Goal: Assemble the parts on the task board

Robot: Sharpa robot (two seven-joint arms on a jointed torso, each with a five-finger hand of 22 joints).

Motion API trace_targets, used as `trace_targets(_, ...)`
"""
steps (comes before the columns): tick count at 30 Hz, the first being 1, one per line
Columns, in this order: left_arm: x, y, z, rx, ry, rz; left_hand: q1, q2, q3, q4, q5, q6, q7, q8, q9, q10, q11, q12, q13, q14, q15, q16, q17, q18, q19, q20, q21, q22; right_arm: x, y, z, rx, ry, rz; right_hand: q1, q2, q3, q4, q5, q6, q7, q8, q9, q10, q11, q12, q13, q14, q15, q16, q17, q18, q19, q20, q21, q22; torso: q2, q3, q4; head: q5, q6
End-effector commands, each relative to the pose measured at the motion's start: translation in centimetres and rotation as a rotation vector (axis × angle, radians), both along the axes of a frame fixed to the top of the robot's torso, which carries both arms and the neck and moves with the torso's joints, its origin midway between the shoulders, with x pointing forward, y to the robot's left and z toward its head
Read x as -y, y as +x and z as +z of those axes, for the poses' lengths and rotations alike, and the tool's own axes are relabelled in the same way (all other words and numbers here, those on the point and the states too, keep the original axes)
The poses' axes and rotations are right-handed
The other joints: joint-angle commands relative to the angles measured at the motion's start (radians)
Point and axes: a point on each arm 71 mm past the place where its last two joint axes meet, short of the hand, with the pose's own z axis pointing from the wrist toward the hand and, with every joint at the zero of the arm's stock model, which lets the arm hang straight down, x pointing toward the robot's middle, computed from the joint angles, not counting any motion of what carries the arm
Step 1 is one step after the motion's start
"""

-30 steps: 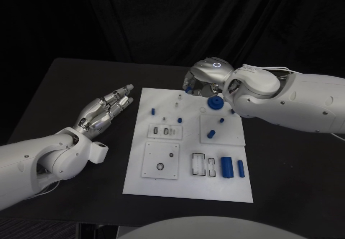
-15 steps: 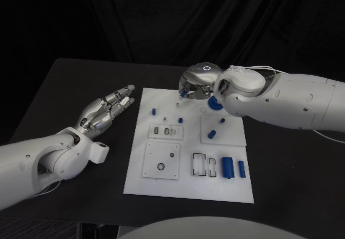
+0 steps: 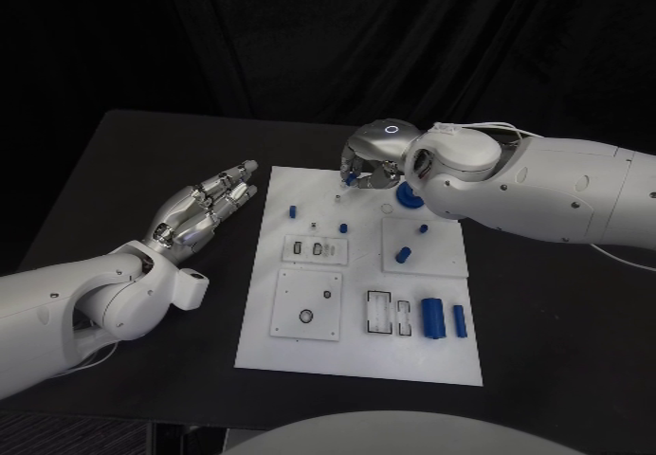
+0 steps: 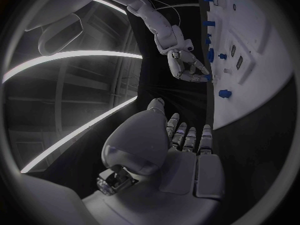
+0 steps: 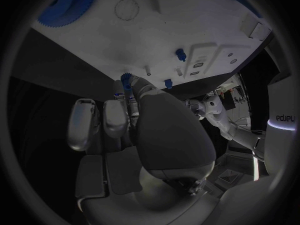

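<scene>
From the head camera you see the white task board [image 3: 358, 275] lying in the middle of the black table [image 3: 110, 171]. Your right hand [image 3: 372, 161] hangs over the board's far edge, fingers curled down around a small blue part [image 3: 352, 175] that it pinches there. Just beside that hand a blue gear [image 3: 408, 196] sits on the board. Further toward you, a short blue peg [image 3: 291, 211] stands near the left edge, another small peg [image 3: 343, 228] near the middle, and a blue cylinder [image 3: 402, 254] lies on the raised square plate on the right. Two long blue blocks [image 3: 432, 318] lie side by side near the board's near right corner. Your left hand [image 3: 203, 209] floats over the table just left of the board, flat, fingers stretched and slightly apart, holding nothing.

From the left wrist camera you look along that flat hand [image 4: 181, 150]; its fingers [image 4: 189, 137] are straight and bare. Beyond them the right hand [image 4: 187, 67] reaches down to the board's edge with a blue piece at its fingertips.

From the right wrist camera the thumb and fingers [image 5: 119, 112] close together on the small blue part [image 5: 126, 80], which is toothed, just off the board's rim [image 5: 94, 50]. The gear [image 5: 65, 5] lies flat on the board beyond.
</scene>
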Motion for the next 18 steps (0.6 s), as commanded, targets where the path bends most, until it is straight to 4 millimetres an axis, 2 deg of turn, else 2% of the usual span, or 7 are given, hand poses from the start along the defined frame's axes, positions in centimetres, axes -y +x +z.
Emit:
trace_targets(1, -0.15, -0.23, 1.38, 0.14, -0.138, 0.009, 0.012, 0.002, 0.007, -0.001, 0.007, 0.001, 0.005, 0.006, 0.002, -0.001, 0.006, -0.003, -0.001, -0.001, 0.009, -0.002, 0.0, 0.011, -0.001, 0.005, 0.001, 0.001, 0.06, 0.18, -0.23, -0.005, -0.005, -0.022, -0.007, 0.0, 0.007, -0.002, -0.006, -0.005, 0.0, -0.002, 0.063, -0.01, 0.001, -0.007, 0.0, 0.0, 0.005, -0.004, 0.0, -0.021, 0.001, 0.006, -0.003, 0.002, 0.0, -0.0005, -0.0007, -0.001, 0.0)
trace_targets(18, -0.11, -0.09, 1.28, 0.129, -0.147, 0.012, 0.016, 0.0, 0.008, -0.002, 0.013, 0.004, 0.007, 0.007, 0.002, 0.0, 0.007, -0.002, -0.001, 0.0, 0.011, -0.002, 0.0, 0.01, -0.001, 0.007, 0.0, 0.001, -0.39, 0.51, -0.81, 0.011, 0.018, -0.022, -0.011, 0.001, 0.01, -0.001, -0.019, -0.009, 0.001, -0.008, 0.066, -0.016, 0.005, -0.01, 0.001, -0.001, 0.008, -0.004, 0.002, -0.021, 0.001, 0.009, -0.003, 0.005, 0.0, 0.0004, 0.0004, -0.002, -0.002)
